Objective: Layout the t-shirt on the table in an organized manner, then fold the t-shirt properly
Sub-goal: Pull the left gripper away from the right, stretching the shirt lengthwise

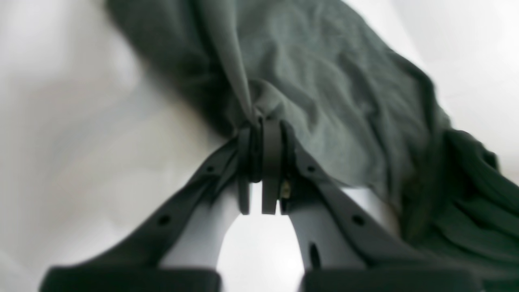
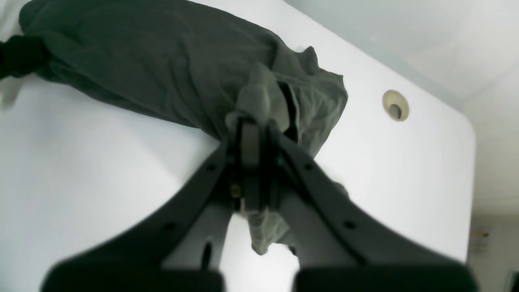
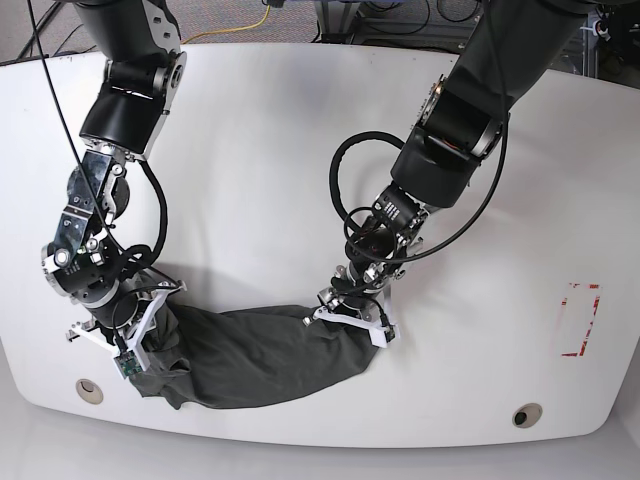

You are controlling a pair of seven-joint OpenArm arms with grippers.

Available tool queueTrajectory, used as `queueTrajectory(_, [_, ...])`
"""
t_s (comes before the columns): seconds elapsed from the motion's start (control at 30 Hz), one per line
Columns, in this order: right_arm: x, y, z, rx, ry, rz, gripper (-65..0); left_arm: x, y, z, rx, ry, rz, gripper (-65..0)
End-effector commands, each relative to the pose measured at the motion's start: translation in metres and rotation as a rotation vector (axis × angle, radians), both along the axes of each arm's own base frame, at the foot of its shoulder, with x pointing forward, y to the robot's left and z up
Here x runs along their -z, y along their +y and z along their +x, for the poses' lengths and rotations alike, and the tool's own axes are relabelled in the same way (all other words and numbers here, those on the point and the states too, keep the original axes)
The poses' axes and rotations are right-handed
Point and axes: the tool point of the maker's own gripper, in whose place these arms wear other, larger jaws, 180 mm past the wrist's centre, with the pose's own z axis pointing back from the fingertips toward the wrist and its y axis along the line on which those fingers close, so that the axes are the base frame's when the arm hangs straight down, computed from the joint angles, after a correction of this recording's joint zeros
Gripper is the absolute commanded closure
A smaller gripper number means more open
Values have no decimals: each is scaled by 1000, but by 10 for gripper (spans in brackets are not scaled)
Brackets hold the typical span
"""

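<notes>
The dark grey-green t-shirt (image 3: 255,355) lies bunched in a long roll near the table's (image 3: 300,130) front edge, stretched between my two arms. My left gripper (image 1: 261,123) is shut on a pinched fold of the t-shirt (image 1: 324,81), at the roll's right end (image 3: 350,315) in the base view. My right gripper (image 2: 253,125) is shut on a lighter edge of the t-shirt (image 2: 162,61), at the roll's left end (image 3: 125,335); a flap of cloth hangs below its fingers.
A round grommet hole (image 3: 89,390) sits at the front left corner, close to my right gripper, also seen in the right wrist view (image 2: 395,106). A second grommet (image 3: 526,414) is at front right. A red tape rectangle (image 3: 580,320) marks the right side.
</notes>
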Motion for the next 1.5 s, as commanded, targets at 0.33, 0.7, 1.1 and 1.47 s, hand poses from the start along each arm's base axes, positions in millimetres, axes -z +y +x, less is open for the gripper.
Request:
queueTrajectory(0.33, [-84, 12, -16, -7, -226, -90, 0, -102, 56, -14, 42, -272, -18, 0])
queueTrajectory(0.7, [-102, -5, -27, 24, -273, -147, 0, -149, 162, -34, -4, -394, 125, 0])
queueTrajectory(1.1, [-139, -25, -21, 61, -346, -204, 0, -235, 235, -52, -1, -574, 151, 0])
queueTrajectory(1.47, [-175, -36, 7, 85, -392, -155, 0, -317, 300, -58, -87, -711, 199, 0])
